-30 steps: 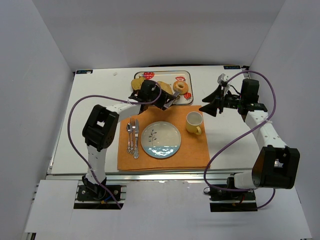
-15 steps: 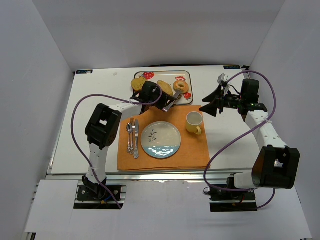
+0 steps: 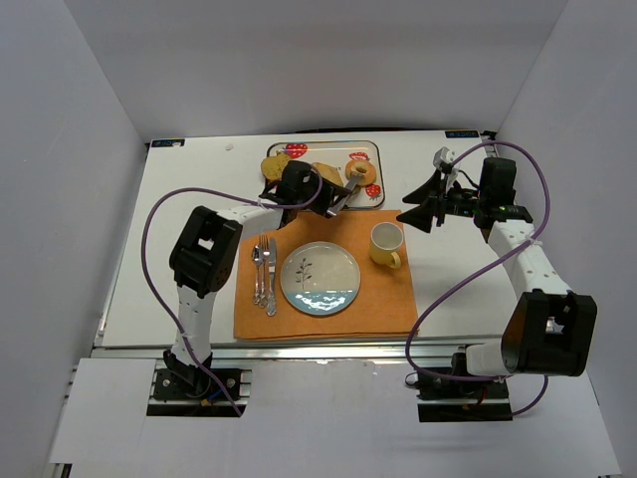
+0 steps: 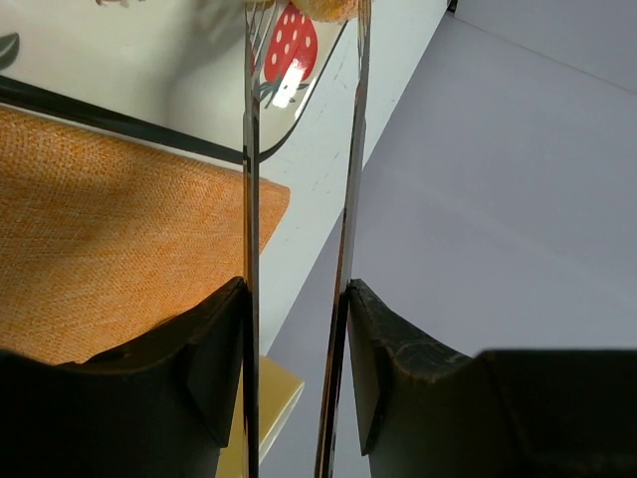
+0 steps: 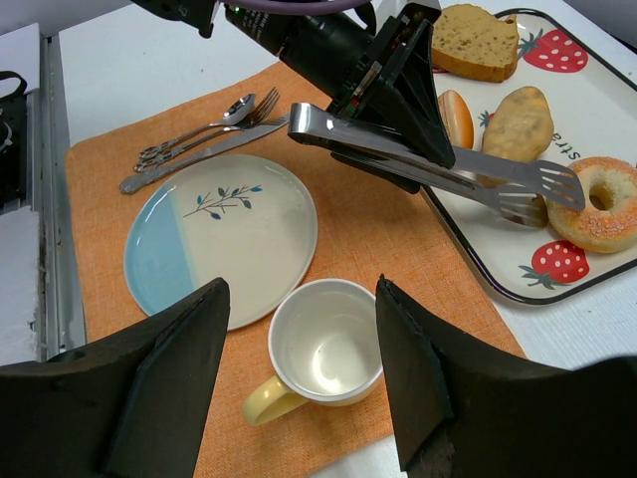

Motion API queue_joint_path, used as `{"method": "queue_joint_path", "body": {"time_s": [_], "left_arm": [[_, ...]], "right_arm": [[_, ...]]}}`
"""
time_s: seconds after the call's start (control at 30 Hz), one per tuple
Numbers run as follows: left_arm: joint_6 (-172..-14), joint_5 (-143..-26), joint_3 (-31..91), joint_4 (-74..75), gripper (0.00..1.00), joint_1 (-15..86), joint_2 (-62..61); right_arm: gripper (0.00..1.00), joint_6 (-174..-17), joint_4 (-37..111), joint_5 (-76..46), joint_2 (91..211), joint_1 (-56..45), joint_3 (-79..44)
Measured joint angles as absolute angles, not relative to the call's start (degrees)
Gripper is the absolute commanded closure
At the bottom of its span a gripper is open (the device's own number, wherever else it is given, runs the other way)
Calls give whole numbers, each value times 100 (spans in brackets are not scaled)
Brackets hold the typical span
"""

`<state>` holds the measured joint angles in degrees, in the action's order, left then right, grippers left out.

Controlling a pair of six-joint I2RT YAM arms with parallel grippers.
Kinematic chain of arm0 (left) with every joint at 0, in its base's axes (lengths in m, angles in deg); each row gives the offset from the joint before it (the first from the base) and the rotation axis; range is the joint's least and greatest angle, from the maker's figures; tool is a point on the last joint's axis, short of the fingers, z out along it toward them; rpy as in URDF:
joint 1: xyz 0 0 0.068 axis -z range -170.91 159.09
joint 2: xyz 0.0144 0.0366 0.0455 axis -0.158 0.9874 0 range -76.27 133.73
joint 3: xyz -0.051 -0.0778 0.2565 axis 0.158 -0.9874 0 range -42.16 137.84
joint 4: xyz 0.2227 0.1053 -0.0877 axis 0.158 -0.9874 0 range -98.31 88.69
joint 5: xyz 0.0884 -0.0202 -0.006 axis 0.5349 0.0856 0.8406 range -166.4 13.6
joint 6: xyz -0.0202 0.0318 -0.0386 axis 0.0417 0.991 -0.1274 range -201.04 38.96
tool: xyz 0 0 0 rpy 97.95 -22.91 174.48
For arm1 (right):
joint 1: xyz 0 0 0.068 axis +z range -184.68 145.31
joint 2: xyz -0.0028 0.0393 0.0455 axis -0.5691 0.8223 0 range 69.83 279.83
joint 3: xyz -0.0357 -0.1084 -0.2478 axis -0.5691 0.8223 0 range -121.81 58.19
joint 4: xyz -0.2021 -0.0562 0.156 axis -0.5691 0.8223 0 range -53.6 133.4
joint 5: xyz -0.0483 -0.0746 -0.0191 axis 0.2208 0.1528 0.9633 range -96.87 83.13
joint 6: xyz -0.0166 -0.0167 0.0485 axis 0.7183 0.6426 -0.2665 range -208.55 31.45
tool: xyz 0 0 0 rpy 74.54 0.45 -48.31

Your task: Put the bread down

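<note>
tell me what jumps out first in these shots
The left gripper clamps long metal tongs whose tips reach the edge of the bread, a ring on the strawberry tray at the far side of the table. Nearer, an orange placemat holds a blue-and-cream plate, a yellow cup and cutlery.

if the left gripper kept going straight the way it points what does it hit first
Its tongs lead. The left gripper points them at the bagel on the tray, tips just short of it, so the bagel likely comes first; their height above the tray is unclear.
</note>
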<state>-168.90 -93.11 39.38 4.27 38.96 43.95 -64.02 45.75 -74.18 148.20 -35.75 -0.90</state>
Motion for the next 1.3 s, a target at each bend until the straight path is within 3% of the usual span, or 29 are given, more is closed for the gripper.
{"method": "queue_joint_path", "body": {"time_s": [0.5, 0.73, 0.83, 1.13, 1.3], "left_arm": [[-16986, -9232, 3809, 653, 46, 3896, 4397], [-17032, -9232, 3824, 685, 51, 3896, 4443], [-17056, -9234, 3826, 690, 61, 3896, 4446], [-17067, -9258, 3826, 847, 78, 3896, 4535], [-16951, -9278, 3837, 860, 98, 3896, 4535]], "right_arm": [[34, -6393, 4590, -7440, 14820, -3579, -90], [34, -6389, 4612, -7442, 14820, -3581, -90], [34, -6389, 4616, -7444, 14820, -3581, -90], [34, -6389, 4658, -7462, 14820, -3581, -90], [34, -6389, 4666, -7466, 14820, -3585, -90]]}}
